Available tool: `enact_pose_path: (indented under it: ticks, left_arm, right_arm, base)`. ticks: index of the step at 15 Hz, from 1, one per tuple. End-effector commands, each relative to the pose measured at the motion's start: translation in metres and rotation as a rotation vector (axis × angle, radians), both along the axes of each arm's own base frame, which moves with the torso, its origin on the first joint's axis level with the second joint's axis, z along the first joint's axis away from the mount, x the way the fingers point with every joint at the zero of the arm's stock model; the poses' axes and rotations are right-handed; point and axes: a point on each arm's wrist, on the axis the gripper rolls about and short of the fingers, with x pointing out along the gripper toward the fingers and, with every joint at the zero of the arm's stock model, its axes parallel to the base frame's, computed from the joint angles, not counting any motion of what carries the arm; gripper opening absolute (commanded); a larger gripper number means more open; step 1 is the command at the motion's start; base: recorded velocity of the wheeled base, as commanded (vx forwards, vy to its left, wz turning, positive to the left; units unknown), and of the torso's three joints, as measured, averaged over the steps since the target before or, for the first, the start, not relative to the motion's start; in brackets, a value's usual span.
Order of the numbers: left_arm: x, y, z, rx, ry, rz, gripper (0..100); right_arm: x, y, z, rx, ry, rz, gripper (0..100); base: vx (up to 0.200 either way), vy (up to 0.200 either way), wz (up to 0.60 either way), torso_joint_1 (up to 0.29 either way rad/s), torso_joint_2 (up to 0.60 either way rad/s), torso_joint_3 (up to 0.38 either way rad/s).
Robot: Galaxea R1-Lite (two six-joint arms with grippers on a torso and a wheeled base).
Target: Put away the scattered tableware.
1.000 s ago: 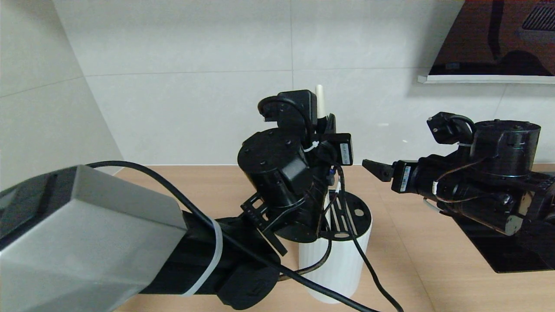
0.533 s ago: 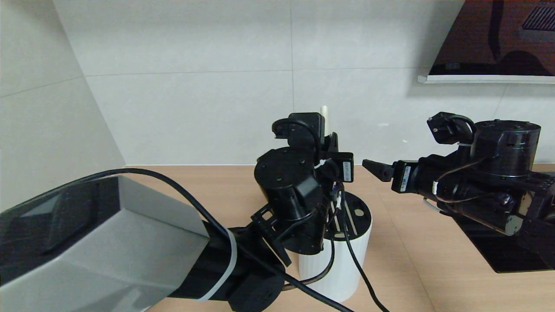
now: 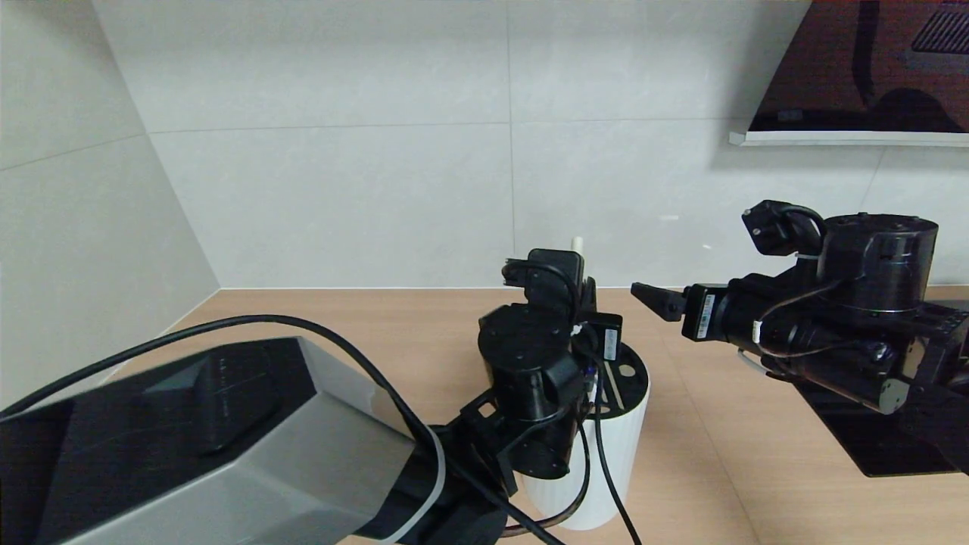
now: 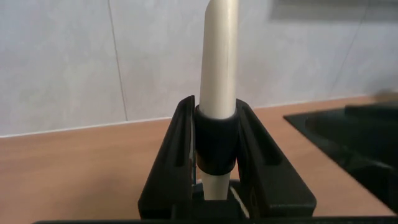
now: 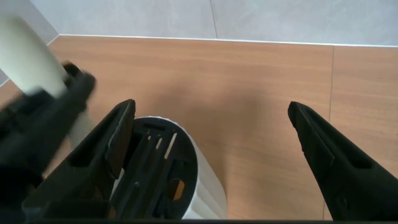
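The left gripper (image 4: pixel 216 134) pinches a smooth, round, cream-white utensil handle (image 4: pixel 221 56) tight between its black fingers. The handle stands straight up. Right under it is a tall white ribbed holder (image 3: pixel 617 446) with a flat black lid (image 3: pixel 630 369) that has long slots cut in it. The arm hides the handle's low end, so I cannot tell if it is in a slot. Just to the right, the right gripper (image 5: pixel 208 118) hangs with its fingers spread wide, holding nothing. The holder stands on a light wooden countertop (image 3: pixel 363 318). A flat black cooktop (image 3: pixel 870 450) lies at the right. Behind are big pale wall tiles (image 3: pixel 341 189) and a dark shiny range hood (image 3: pixel 855 68).
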Motion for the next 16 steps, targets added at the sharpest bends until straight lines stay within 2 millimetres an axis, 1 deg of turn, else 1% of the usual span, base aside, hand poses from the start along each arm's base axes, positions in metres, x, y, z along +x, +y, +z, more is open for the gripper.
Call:
enact_pose_path:
  ticks: [1, 4, 9, 16]
  left_arm:
    - [0.0, -0.003, -0.013, 0.022, 0.017, -0.003, 0]
    - [-0.002, -0.005, -0.021, 0.037, 0.027, -0.008, 0]
    - [-0.013, -0.005, -0.04, 0.089, 0.059, -0.036, 0]
    - [-0.013, -0.006, -0.039, 0.085, 0.055, -0.035, 0]
  right_arm:
    - [0.0, 0.0, -0.001, -0.001, 0.002, 0.0, 100]
    - [0.0, 0.0, -0.001, -0.001, 0.002, 0.0, 100]
    - [0.001, 0.001, -0.002, -0.004, 0.005, 0.001, 100]
    - [0.001, 0.001, -0.003, -0.004, 0.007, 0.002, 100]
  base:
    - [0.0, 0.0, 0.0, 0.0, 0.0, 0.0]
    - [0.0, 0.0, 0.0, 0.0, 0.0, 0.0]
    - [0.0, 0.0, 0.0, 0.0, 0.0, 0.0]
    - [0.0, 0.0, 0.0, 0.0, 0.0, 0.0]
